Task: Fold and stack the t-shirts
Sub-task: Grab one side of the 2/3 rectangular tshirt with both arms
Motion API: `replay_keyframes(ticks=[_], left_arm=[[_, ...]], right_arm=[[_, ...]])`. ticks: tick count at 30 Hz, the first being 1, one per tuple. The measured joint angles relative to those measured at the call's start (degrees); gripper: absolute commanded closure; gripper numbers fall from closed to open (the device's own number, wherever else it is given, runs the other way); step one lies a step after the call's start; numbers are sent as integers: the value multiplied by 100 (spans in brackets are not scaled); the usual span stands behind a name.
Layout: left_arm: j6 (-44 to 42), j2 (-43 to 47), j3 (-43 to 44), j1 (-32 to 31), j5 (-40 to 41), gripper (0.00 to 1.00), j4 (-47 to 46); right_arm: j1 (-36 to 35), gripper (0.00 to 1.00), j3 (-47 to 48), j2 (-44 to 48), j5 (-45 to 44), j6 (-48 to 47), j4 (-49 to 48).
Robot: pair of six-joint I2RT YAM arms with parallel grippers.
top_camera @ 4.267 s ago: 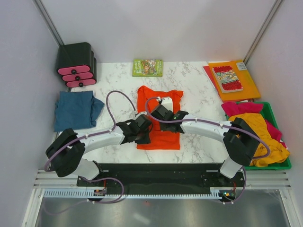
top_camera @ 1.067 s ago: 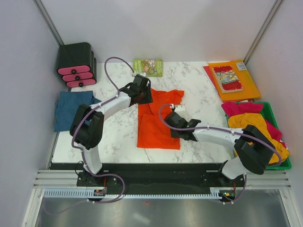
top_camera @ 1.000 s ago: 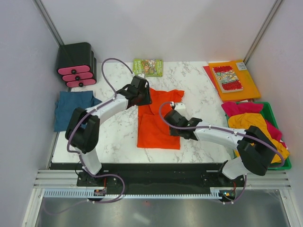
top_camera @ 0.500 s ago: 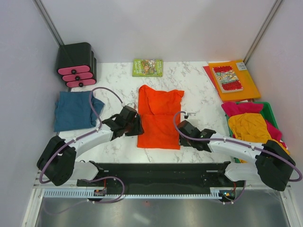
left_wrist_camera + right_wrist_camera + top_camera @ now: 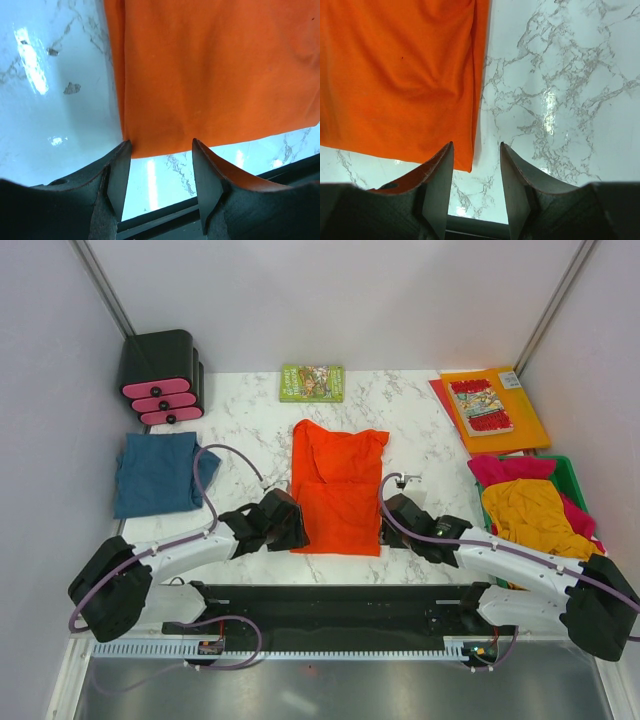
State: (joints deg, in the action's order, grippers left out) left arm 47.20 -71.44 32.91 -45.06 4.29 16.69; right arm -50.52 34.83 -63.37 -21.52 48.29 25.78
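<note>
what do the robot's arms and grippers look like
The left arm and right arm are white links with bulky black joints, each with a loose mauve cable. The left gripper and right gripper each have two dark grey tapered fingers.

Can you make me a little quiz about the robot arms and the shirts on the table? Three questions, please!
1. Pick one: where is the folded teal-blue cloth t-shirt? A) in a green bin, B) on the left side of the white marble table, C) on top of the black drawers.
2. True or false: the left gripper and the right gripper both have open jaws.
3. What colour is the soft cloth t-shirt lying flat between them?
Key: 1 B. 2 true. 3 orange-red.
</note>
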Motion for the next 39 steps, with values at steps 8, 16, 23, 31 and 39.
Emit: replay_keyframes(ticks=[8, 16, 23, 31, 39], left_arm=[[212, -107, -155, -70, 131, 41, -24], [339, -129, -153, -105, 166, 53, -85], [487, -289, -223, -184, 96, 98, -273], [483, -289, -236, -195, 85, 98, -315], [481, -289, -236, -195, 74, 98, -315]], right_arm=[[-28, 51, -9, 31, 0, 15, 46], [-76, 51, -17, 37, -2, 61, 92], [-105, 51, -330, 42, 26, 243, 28], [-162, 50, -629, -249, 92, 481, -203], [-337, 50, -442, -348, 22, 612, -310]])
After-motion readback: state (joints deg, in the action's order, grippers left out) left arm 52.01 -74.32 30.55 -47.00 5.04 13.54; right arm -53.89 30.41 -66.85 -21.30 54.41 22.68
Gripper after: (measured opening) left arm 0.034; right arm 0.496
